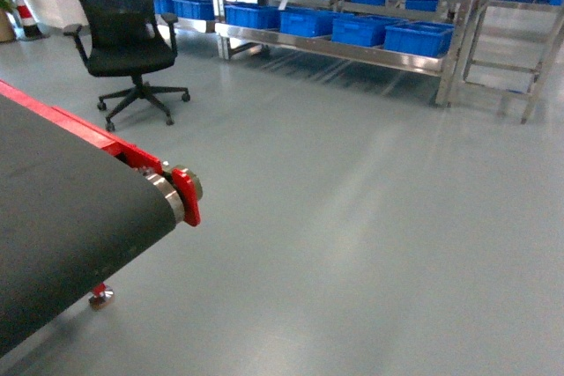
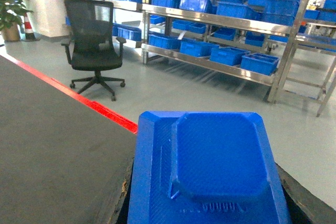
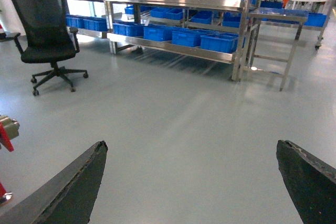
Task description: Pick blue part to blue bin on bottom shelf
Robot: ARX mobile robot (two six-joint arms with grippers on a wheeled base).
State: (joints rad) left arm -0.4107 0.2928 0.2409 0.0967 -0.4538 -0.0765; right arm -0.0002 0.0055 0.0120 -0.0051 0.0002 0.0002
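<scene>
In the left wrist view the blue part (image 2: pixel 210 166), a flat moulded piece with a raised square top, fills the lower frame. My left gripper (image 2: pixel 208 209) is shut on it, dark fingers (image 2: pixel 125 203) showing at its sides, above the black conveyor belt (image 2: pixel 52 145). My right gripper (image 3: pixel 191 178) is open, with only grey floor between its fingers (image 3: pixel 79 182). Across the floor stands the bottom shelf (image 1: pixel 352 50), a low steel tier carrying several blue bins (image 1: pixel 418 38). The head view shows neither gripper.
A black office chair (image 1: pixel 128 33) stands on the floor left of the rack. The conveyor's red-framed end roller (image 1: pixel 181 193) juts out at the near left. A small steel table (image 1: pixel 520 59) sits right of the rack. Open grey floor lies between.
</scene>
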